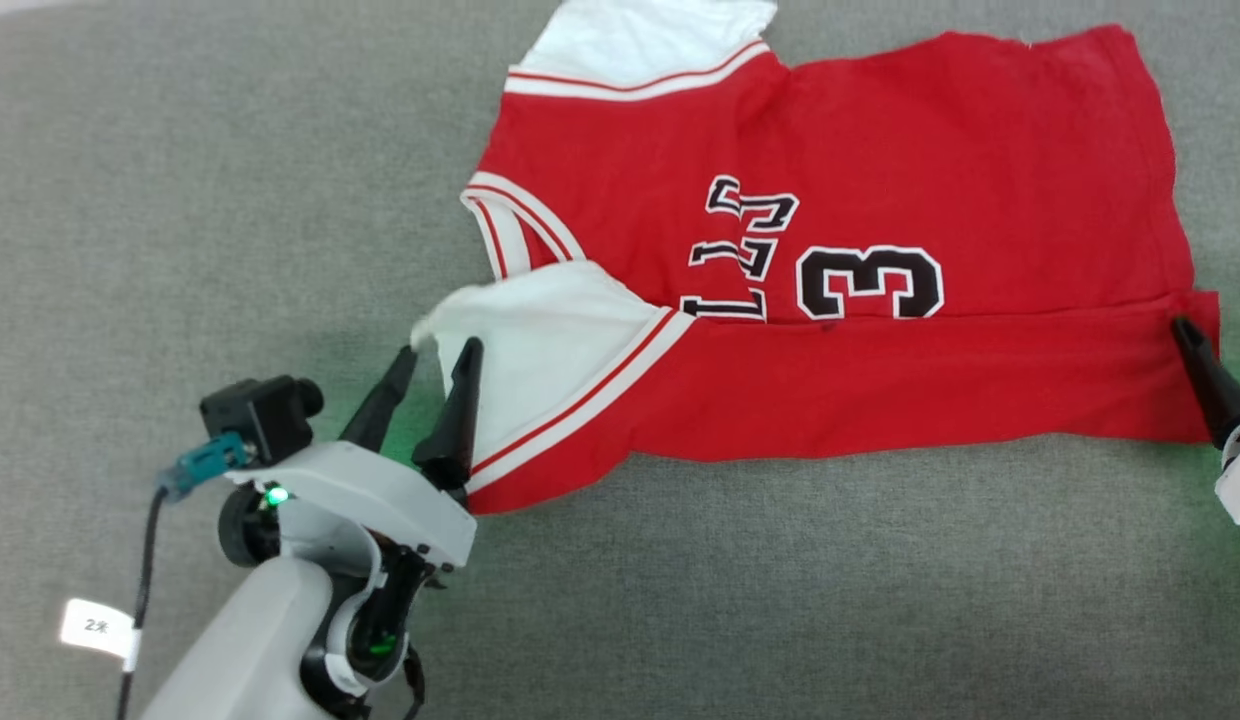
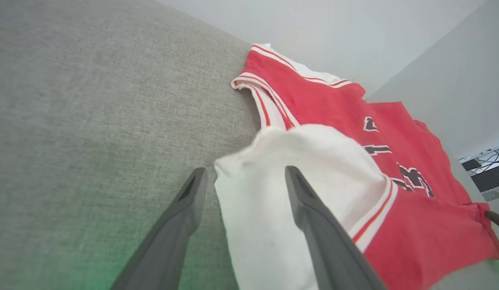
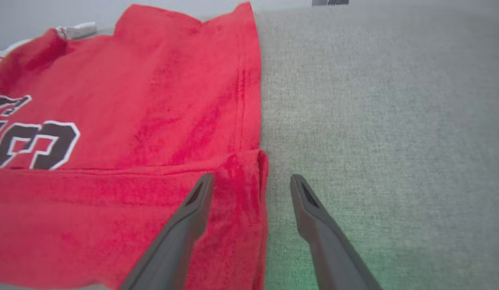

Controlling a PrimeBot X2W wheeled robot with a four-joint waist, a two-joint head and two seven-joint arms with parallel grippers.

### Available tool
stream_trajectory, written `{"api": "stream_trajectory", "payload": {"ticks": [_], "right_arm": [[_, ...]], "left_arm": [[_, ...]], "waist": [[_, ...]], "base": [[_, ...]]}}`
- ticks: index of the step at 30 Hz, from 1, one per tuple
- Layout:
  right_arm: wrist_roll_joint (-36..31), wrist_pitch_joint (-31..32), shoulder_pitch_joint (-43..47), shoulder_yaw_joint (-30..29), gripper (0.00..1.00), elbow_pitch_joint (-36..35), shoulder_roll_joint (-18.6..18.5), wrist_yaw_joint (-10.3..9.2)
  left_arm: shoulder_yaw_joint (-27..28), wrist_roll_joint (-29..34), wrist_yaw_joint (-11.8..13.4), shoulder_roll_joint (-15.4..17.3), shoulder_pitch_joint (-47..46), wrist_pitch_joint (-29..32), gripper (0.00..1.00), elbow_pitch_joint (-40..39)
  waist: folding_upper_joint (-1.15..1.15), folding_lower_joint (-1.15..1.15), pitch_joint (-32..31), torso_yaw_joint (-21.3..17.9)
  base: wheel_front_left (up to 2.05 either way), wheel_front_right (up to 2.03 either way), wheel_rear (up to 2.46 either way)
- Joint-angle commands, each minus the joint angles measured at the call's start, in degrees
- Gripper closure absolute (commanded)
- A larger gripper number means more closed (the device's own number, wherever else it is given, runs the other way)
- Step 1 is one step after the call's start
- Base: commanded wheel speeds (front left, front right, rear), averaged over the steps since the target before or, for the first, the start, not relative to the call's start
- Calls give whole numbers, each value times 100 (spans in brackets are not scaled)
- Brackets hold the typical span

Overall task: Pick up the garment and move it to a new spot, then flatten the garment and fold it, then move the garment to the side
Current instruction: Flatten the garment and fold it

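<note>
Grey fabric surface point(image 1: 180, 200) bearing the garment point(image 1: 880, 160), which lies spread out with its collar toward the robot's left and its hem toward the robot's right. The near long edge is folded over onto the printed front. Left gripper point(image 1: 440, 350): released, fingers parted astride the tip of the near white sleeve point(image 1: 540, 340). Right gripper point(image 1: 1218, 325): likewise released, fingers parted astride the folded hem corner point(image 3: 243, 177).

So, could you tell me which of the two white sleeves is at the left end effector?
The nearer sleeve, its tip between the open fingers of the left end effector; the other sleeve lies at the garment's far edge.
</note>
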Motion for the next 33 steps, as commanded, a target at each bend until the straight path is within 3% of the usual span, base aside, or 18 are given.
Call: {"api": "stream_trajectory", "payload": {"ticks": [1, 7, 13, 16, 23, 33], "right_arm": [[-18, -27, 67, -31, 0, -44, 9, -9], [-124, -7, 260, -259, 0, -561, 148, -9], [-200, 160, 399, -376, 0, -1101, 325, -9], [-234, 242, 396, -340, 0, -1296, 399, -9], [-281, 344, 316, -283, 0, -1533, 453, -9], [-326, 418, 337, -457, 0, -1693, 488, -9]], "left_arm": [[4, 30, 41, 25, 51, 10, 0, -68], [-35, 146, 540, 488, 313, 588, 0, -959], [-268, 93, 1158, 976, 597, 1698, 0, -1761], [-390, 73, 1336, 1140, 596, 2166, 0, -1892], [-757, -13, 1375, 1246, 421, 2963, 0, -1765], [-986, -226, 1192, 1094, 293, 3381, 0, -1507]], "waist": [[0, 0, -104, 46], [0, 0, -224, 99], [0, 0, -152, 75], [0, 0, -58, 24], [0, 0, 110, -135], [0, 0, 254, -292]], "base": [[0, 0, 0], [0, 0, 0], [0, 0, 0], [0, 0, 0], [0, 0, 0], [0, 0, 0]]}}
